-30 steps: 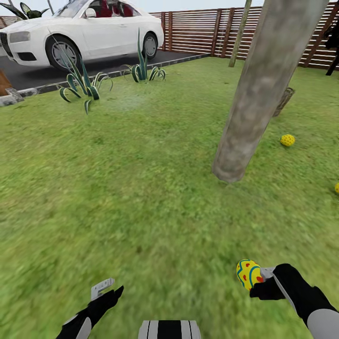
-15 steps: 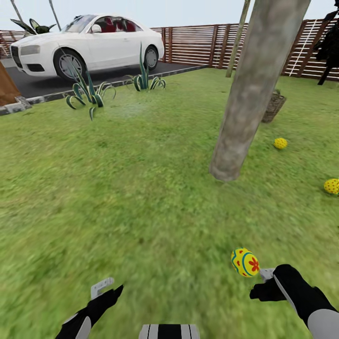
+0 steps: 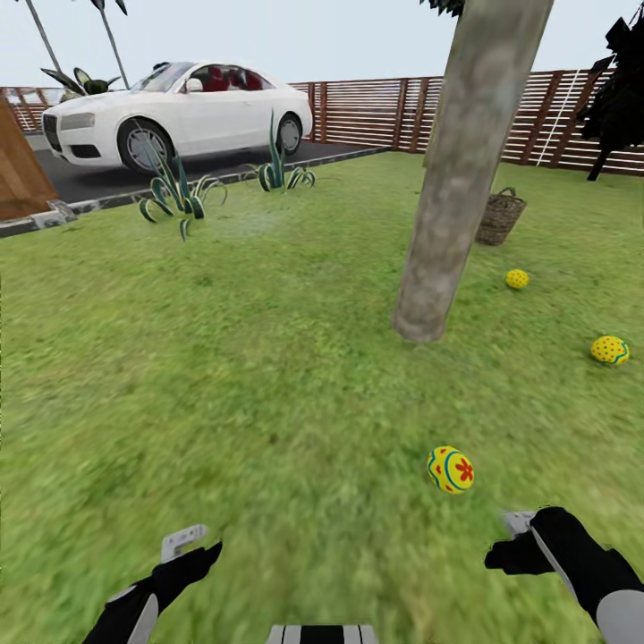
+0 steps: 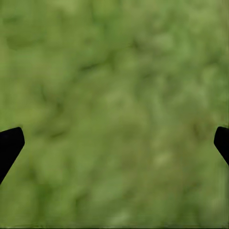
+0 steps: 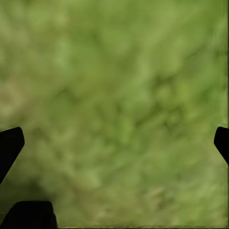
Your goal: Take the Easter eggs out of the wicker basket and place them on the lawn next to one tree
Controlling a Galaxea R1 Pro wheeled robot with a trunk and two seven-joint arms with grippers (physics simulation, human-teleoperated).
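Three yellow painted Easter eggs lie on the lawn [image 3: 250,376] around the thick grey tree [image 3: 452,188]. One egg [image 3: 450,470], with a red flower, rests in front of the trunk, just ahead of my right gripper [image 3: 517,528]. Another egg [image 3: 517,279] and a third egg [image 3: 610,350] lie to the trunk's right. The wicker basket [image 3: 499,216] stands behind the tree, its inside hidden. My right gripper [image 5: 114,143] is open over bare grass, and my left gripper [image 3: 183,544] [image 4: 114,143] is open too, low at the left.
A white car [image 3: 179,112] is parked on the dark driveway at the back left, with spiky plants [image 3: 174,192] along its kerb. A slatted wooden fence [image 3: 376,112] closes the back. A black-leaved tree [image 3: 617,98] stands at the far right.
The flower egg has left my right gripper, which opened, and now lies on the grass ahead of it. The head view has tilted up, bringing the basket and third egg fully into sight.
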